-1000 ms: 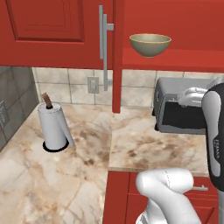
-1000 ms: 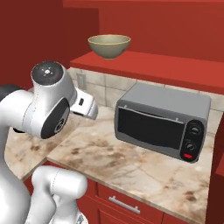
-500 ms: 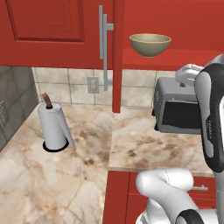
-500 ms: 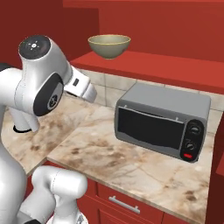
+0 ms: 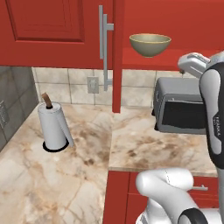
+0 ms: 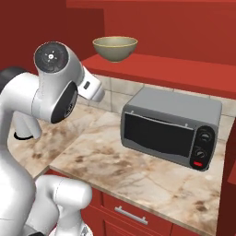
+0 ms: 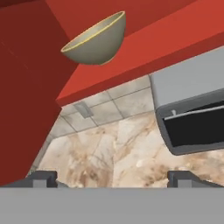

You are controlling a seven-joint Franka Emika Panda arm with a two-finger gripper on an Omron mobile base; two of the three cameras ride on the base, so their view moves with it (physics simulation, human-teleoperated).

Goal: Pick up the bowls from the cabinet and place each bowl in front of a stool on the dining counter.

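Your gripper (image 7: 112, 178) — fingers spread wide, empty — sits below the cabinet (image 5: 61, 33) shelf; the olive-tan bowl (image 7: 95, 41) lies up and slightly left.

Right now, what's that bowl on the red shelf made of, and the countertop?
The bowl looks like glazed ceramic: smooth olive-tan with a thin yellowish rim, though it could be plastic. The countertop looks like polished marble, beige with brown veins.
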